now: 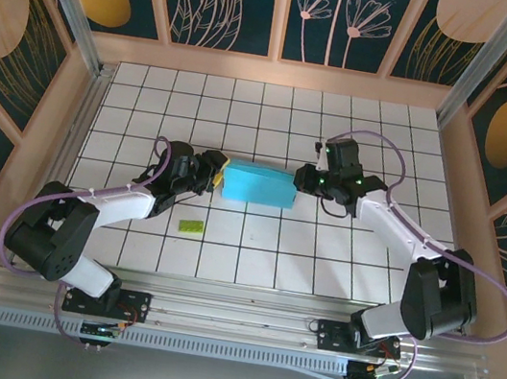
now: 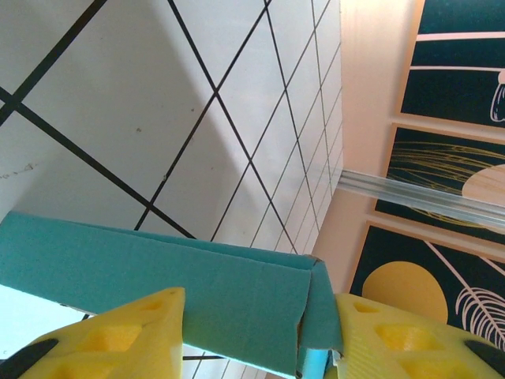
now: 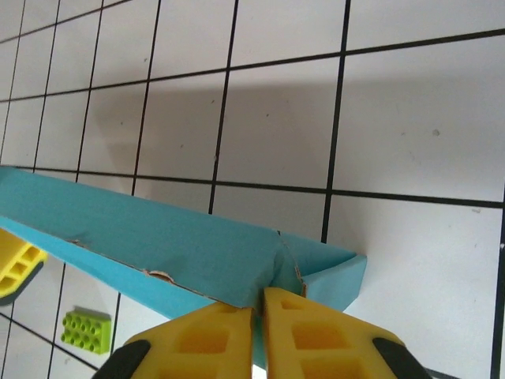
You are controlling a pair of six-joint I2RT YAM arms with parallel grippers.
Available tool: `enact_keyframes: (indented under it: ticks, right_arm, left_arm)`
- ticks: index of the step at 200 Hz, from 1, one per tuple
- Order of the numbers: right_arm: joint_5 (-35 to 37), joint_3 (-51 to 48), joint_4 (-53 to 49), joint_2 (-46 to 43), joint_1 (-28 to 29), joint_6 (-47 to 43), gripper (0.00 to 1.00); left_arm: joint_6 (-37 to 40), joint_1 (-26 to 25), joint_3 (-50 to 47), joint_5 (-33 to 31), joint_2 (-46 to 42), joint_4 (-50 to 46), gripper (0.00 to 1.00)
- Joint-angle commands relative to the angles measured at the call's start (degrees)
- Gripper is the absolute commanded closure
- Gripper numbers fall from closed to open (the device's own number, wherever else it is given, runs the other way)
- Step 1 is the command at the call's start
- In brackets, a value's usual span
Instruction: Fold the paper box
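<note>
Paper box (image 1: pixel 254 187) is held above the table (image 1: pixel 252 257), long axis running straight from the left end effector (image 2: pixel 259 304), spread astride one end corner, to the right end effector (image 3: pixel 258 294), pinching the opposite end wall.

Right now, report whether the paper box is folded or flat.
Folded: the paper box shows raised blue walls meeting at corners.

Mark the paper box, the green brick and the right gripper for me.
paper box (image 1: pixel 256 185), top view, middle of its blue upper face.
green brick (image 3: pixel 87 329), right wrist view, centre of its studded top.
right gripper (image 3: pixel 258 302), right wrist view, midway between its yellow fingertips.
</note>
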Motion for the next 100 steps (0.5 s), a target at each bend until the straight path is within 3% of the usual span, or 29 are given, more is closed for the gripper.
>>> enact_keyframes:
  ticks: [1,100]
  right_arm:
    - [-2.4,-2.5,-11.3,-0.5,1.1,1.1,0.83]
    - [-4.4,-0.6,-10.3,-7.2,-1.3,3.6,0.70]
  left_arm:
    - [-3.2,-0.3,-1.0,1.3,1.0,-0.1,0.53]
    - [-1.1,-0.3,-0.4,0.8,0.2,-1.6,0.50]
